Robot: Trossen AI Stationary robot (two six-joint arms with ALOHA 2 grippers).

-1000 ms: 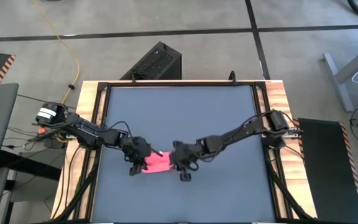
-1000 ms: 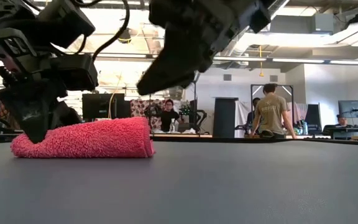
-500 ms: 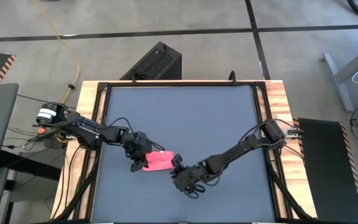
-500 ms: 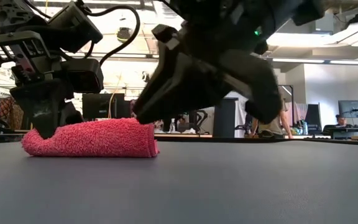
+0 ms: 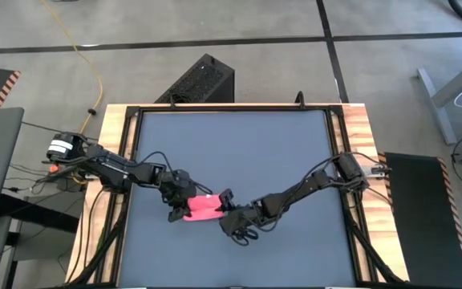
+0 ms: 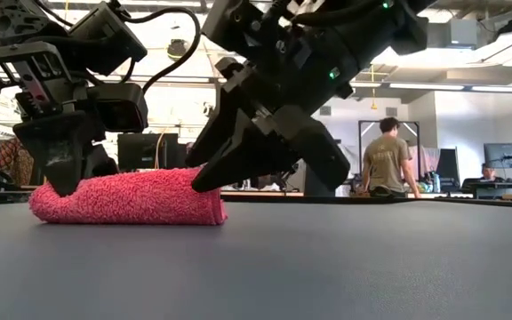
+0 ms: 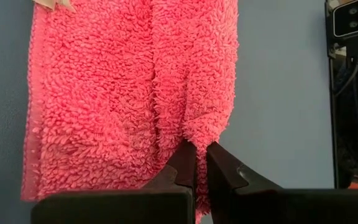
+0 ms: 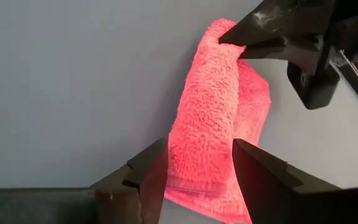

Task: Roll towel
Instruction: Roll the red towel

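We see the rolled pink-red terry towel [image 5: 203, 208] lying lengthwise left-right, lower centre. Left fingers [image 7: 194, 168] pinch its left end; right fingers [image 8: 148, 171] spread astride its right end.

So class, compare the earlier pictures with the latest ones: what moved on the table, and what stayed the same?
The right hand swung off toward the table's near edge, then came back to the towel and now sits with its fingers open around the roll's end. The left hand stayed shut on the towel at the other end. The towel itself barely shifted and remains rolled on the table.
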